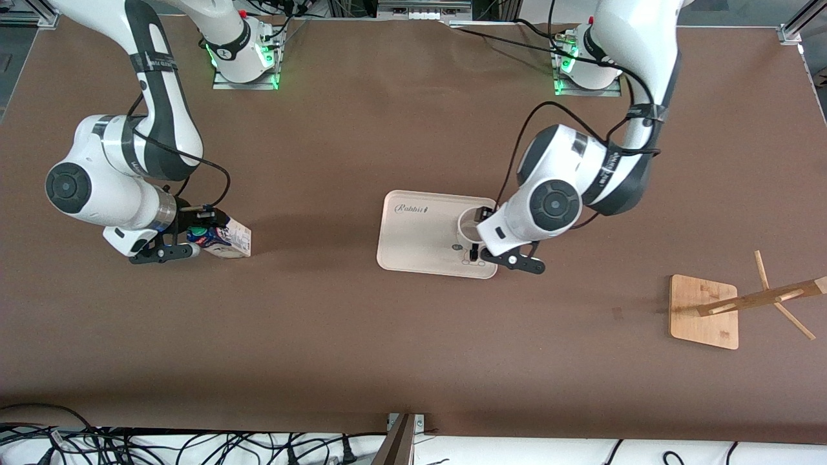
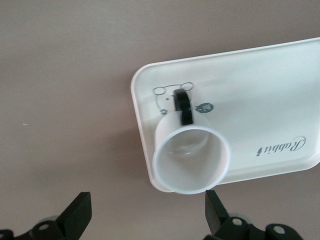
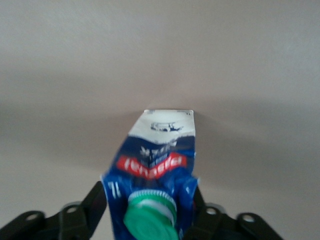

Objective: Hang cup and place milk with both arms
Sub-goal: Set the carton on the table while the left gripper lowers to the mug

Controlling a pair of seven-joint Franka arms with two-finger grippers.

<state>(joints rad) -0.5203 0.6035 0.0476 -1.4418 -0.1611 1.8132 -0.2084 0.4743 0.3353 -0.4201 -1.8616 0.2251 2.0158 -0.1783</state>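
The white cup (image 1: 468,225) with a black handle (image 2: 182,107) stands upright at a corner of the cream tray (image 1: 413,248). In the left wrist view the cup (image 2: 192,159) shows from above. My left gripper (image 2: 147,217) hangs open over the tray's edge beside the cup, with its fingers wide apart and one fingertip (image 2: 214,209) close to the cup's rim. It is mostly hidden under the hand in the front view (image 1: 486,221). My right gripper (image 3: 147,210) is opening around the blue and white milk carton (image 3: 156,165) near its green cap (image 3: 150,222). The carton (image 1: 223,237) stands upright at the right arm's end of the table.
A wooden rack (image 1: 762,297) with pegs on a square base (image 1: 704,320) stands toward the left arm's end of the table, nearer to the front camera than the tray. Cables lie along the table's front edge (image 1: 194,445).
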